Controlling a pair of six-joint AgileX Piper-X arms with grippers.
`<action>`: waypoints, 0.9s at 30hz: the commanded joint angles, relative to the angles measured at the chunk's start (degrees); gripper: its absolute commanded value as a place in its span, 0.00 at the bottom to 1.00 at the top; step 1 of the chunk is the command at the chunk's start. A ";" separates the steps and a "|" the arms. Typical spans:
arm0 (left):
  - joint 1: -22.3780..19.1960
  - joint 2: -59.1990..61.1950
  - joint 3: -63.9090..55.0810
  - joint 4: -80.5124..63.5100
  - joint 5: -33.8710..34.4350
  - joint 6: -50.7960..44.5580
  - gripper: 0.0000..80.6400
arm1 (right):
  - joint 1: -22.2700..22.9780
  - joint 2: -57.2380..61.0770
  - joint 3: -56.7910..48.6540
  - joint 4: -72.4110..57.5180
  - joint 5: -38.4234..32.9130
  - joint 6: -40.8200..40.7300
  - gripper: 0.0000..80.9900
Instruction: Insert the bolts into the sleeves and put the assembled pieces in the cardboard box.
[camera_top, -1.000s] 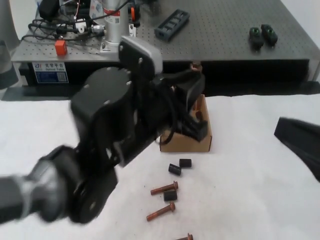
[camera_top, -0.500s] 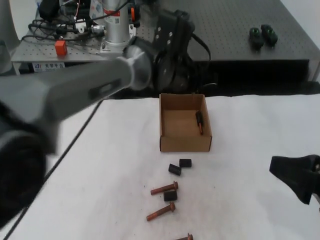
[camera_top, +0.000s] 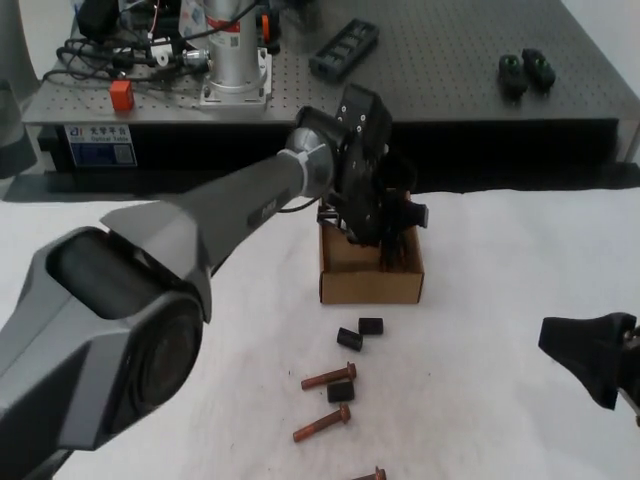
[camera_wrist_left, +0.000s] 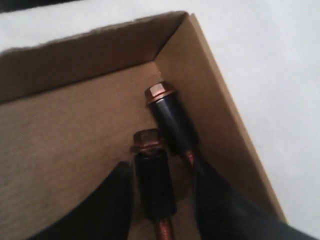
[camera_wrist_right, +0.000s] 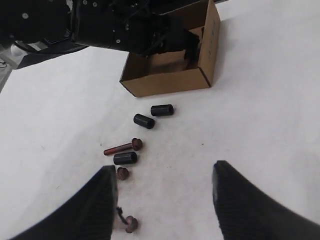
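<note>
Overhead, the left tool (camera_top: 385, 215) hangs over the brown cardboard box (camera_top: 370, 285) on the white table (camera_top: 500, 300). From its wrist, its open fingers straddle a copper bolt in a black sleeve (camera_wrist_left: 154, 180) beside another sleeved bolt (camera_wrist_left: 170, 117) lying inside. The right tool (camera_wrist_right: 164, 172) gapes apart near loose black sleeves (camera_wrist_right: 162, 110).

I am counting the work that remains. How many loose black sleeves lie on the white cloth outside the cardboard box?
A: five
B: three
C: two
B: two sleeves lie near the cardboard box, a third sleeve among the bolts.
</note>
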 joint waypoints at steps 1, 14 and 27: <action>-0.13 -1.36 -1.19 -0.27 1.02 -1.01 0.39 | -0.31 0.50 -0.29 0.55 0.52 -2.79 0.52; 1.96 -24.42 6.34 15.17 -21.99 7.51 0.18 | 10.25 29.72 -15.23 6.83 7.08 -21.40 0.52; 3.33 -56.16 52.89 5.71 -22.18 10.09 0.18 | 22.33 71.77 -48.79 16.46 19.86 -44.03 0.52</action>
